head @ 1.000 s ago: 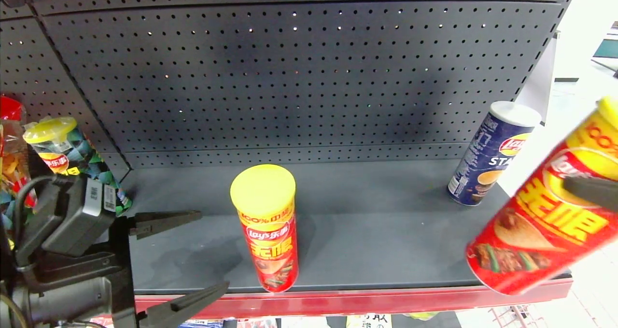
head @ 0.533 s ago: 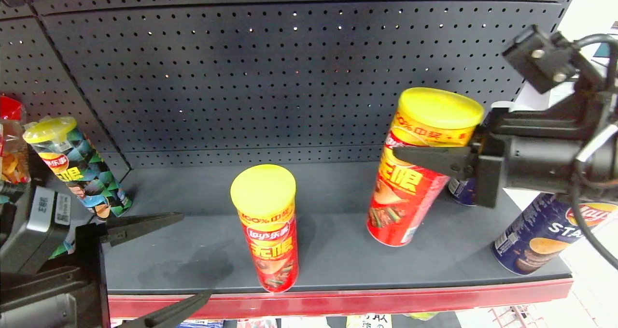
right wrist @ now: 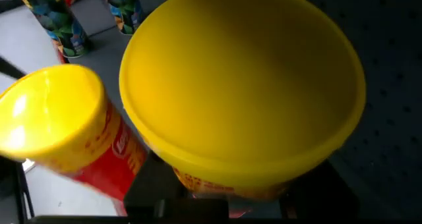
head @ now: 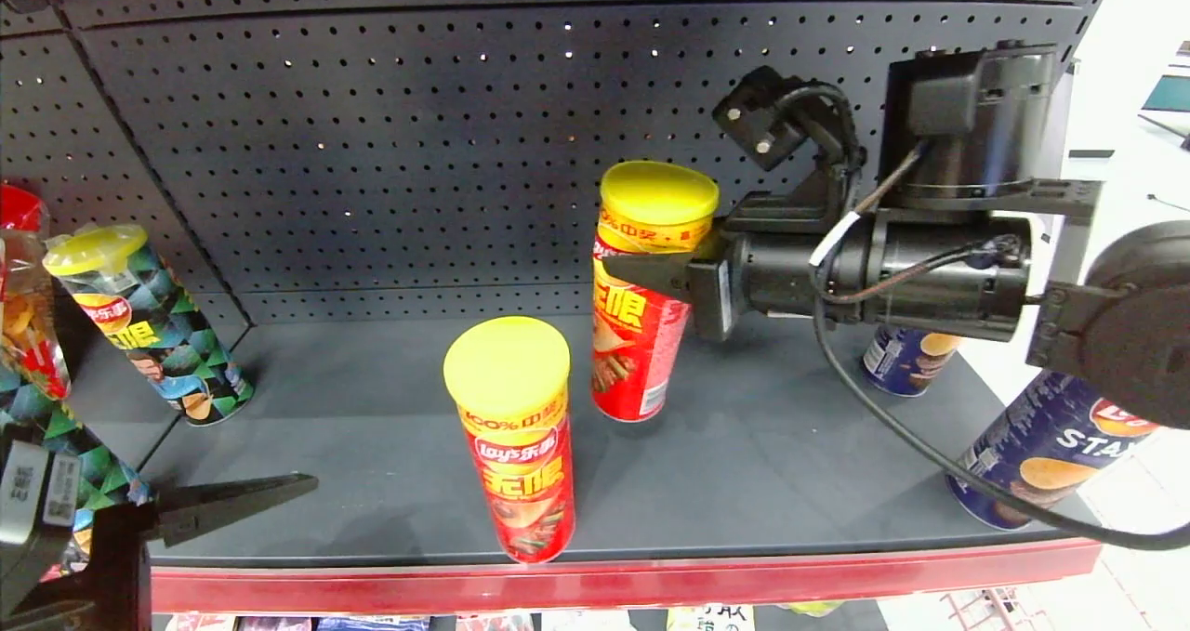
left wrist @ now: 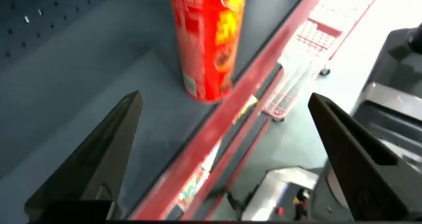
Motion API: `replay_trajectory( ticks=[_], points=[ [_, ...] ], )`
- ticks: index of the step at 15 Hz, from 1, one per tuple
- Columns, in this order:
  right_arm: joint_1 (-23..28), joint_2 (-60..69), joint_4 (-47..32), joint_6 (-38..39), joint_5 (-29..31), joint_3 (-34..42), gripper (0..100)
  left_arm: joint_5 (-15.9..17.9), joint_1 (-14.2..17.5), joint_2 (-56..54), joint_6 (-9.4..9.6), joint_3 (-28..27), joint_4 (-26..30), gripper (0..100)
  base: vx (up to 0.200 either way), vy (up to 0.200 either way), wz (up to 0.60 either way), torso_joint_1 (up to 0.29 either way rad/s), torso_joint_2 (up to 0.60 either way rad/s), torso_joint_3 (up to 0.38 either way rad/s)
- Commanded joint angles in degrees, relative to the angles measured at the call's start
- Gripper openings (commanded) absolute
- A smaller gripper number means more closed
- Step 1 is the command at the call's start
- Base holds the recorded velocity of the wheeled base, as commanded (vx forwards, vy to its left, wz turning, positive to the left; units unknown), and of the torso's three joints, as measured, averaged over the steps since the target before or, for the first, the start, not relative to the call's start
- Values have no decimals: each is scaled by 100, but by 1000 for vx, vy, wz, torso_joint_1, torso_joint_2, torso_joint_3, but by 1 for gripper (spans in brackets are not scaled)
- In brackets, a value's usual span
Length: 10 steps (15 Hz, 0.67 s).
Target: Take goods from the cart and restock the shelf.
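The red chip canister (head: 641,334) with the yellow lid stands slightly tilted just behind and right of the front red canister (head: 516,454), deeper on the shelf (head: 762,464); whether its base touches I cannot tell. The right end effector (head: 646,269) is clamped high on its body, probably leaving the base free to seat. The left end effector (left wrist: 224,97), fingers apart and empty, hangs low left of the front red canister.

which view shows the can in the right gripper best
The head view: it shows the held can from lid to base, with the right gripper clamped near its top. The right wrist view shows mainly its yellow lid from above. The left wrist view shows a different red can.
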<state>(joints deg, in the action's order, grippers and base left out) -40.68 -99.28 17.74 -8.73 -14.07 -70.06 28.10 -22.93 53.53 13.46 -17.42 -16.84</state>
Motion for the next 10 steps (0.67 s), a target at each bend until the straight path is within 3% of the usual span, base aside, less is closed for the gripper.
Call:
replay_trajectory(
  ticks=[1,6,10],
  points=[
    [-89,-610,2,-6,-8,-438,0,-15,8,-607,-1,37,453,100,0,0,0,0,0,0],
    [-107,-1155,19,-24,-289,-693,0,-208,8,-1266,-1,2,1332,100,0,0,0,0,0,0],
    [-116,-1375,19,-103,-351,-913,0,-235,8,-1494,-1,-7,1622,100,0,0,0,0,0,0]
  ],
)
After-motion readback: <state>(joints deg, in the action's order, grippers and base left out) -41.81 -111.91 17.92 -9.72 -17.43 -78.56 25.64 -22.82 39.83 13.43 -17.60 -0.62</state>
